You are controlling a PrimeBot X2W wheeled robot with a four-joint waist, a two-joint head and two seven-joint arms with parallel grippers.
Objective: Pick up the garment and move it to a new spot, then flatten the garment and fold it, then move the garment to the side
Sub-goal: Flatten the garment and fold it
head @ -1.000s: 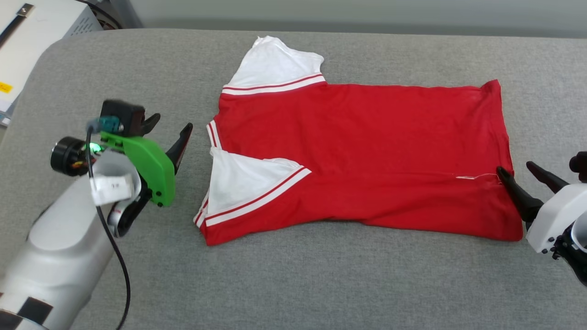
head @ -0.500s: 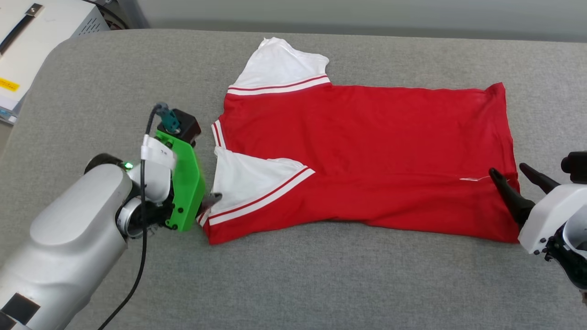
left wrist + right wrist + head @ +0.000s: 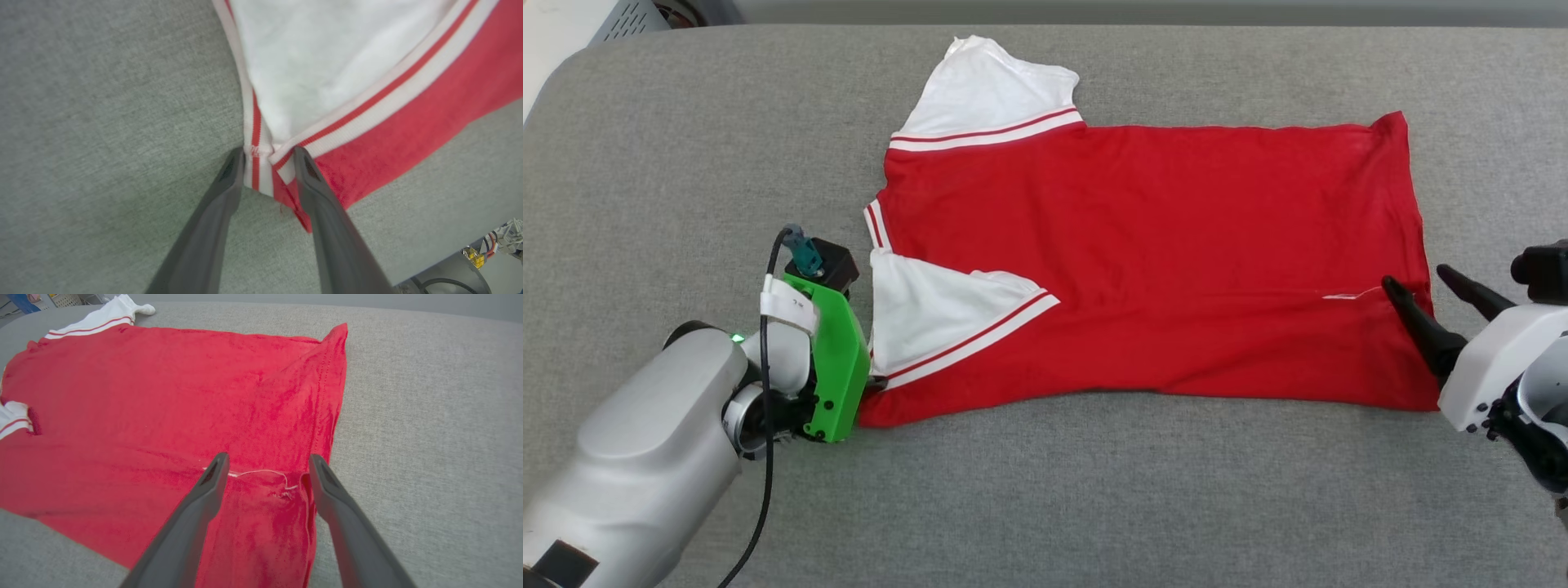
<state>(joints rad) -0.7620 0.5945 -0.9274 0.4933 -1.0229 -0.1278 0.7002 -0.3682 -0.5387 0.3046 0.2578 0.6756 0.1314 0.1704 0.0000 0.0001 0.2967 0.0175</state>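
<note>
1 red jersey-style T-shirt with white short sleeves, the garment [image 3: 1143, 245], lies spread flat across the middle of the grey fabric-covered tabletop [image 3: 1094, 506]. In the head view its collar end points to 9 o'clock and its hem to 3 o'clock. Of its 2 sleeves, 1 [image 3: 988, 90] sticks out toward 12 o'clock, and the other [image 3: 931, 314] is folded in over the red body near the 8 o'clock corner. Both carry red-and-white striped trim.

The left gripper [image 3: 267, 153], on a bright green plastic wrist mount [image 3: 837, 376] with 1 black cable [image 3: 764, 457], sits at the garment's 8 o'clock corner. Its 2 dark fingers are a narrow gap apart and straddle the striped trim there, 1 finger at the trim's outer edge and 1 over the red cloth. The cloth lies flat between them and is not pinched.

The right gripper [image 3: 269, 457] is at the 4 o'clock end, its 2 fingers spread wide. 1 is above the red cloth and 1 is at the hem's edge. 1 loose white thread [image 3: 261, 472] runs across the cloth between them. The fingers hold nothing.
</note>
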